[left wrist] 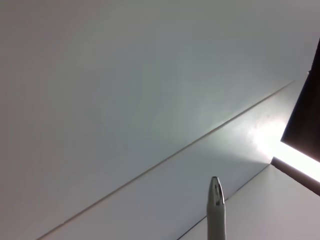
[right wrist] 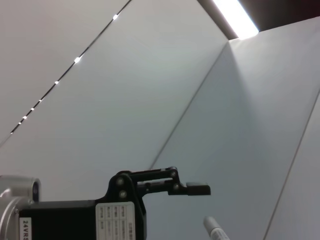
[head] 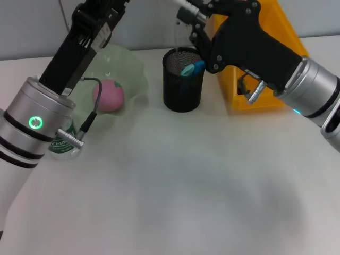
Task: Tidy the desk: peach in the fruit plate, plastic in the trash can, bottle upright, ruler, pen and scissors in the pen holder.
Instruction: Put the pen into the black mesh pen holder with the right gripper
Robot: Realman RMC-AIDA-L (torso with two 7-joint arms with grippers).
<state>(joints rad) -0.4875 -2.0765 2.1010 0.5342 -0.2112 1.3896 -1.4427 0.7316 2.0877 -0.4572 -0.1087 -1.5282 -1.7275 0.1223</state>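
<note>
The black mesh pen holder point(head: 183, 79) stands upper centre of the head view, with blue handles, likely the scissors point(head: 192, 68), poking out of it. The right claw point(head: 186, 16) hovers directly above its mouth at the top edge, holding a white pen, a thin clear strip, probably the ruler point(head: 177, 33), standing upright in the holder; the coming move looks like carrying the pen away. The left claw stands open; I cannot tell how wide the right one stands. The left arm rises at upper left, its claw out of frame; I cannot tell for sure whether it carries a pen. Left of the holder, the peach point(head: 109, 95) sits in the green plate point(head: 133, 69); an orange bin point(head: 276, 32) stands behind on the counter point(head: 202, 186).
</note>
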